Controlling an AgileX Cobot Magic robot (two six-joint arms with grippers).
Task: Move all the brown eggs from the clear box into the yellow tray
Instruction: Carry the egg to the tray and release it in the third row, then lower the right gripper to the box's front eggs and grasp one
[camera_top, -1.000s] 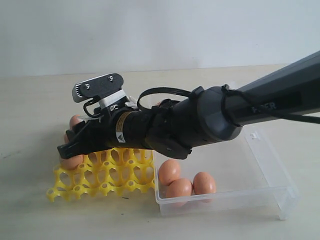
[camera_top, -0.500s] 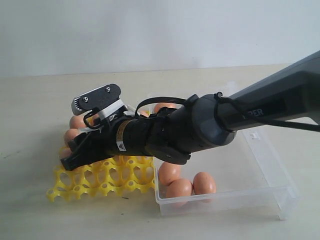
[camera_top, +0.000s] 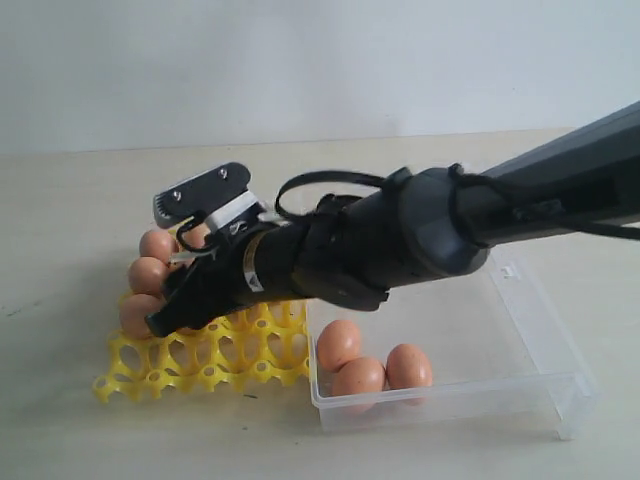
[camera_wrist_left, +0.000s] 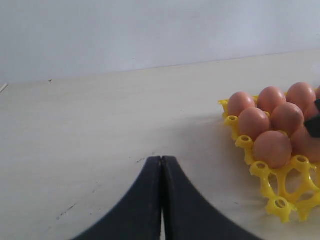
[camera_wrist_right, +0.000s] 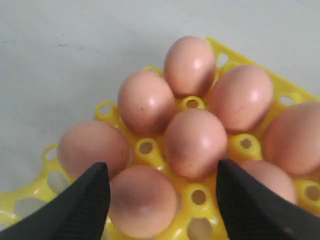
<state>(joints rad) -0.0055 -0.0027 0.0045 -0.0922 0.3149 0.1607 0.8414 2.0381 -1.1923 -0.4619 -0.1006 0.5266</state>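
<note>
Our right pincer stands wide over the yellow tray, so the brown egg below sits free. More eggs lie in the clear box; our left pincer is shut, aside.

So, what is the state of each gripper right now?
Left gripper: closed, holding nothing.
Right gripper: open above the brown eggs in the yellow tray, holding nothing.

Looks like a robot lab test bench, not certain. Pale tabletop, blank white wall behind, 1 black robot arm reaching over staged props: yellow tray, clear box, brown eggs. Flat even lighting.
</note>
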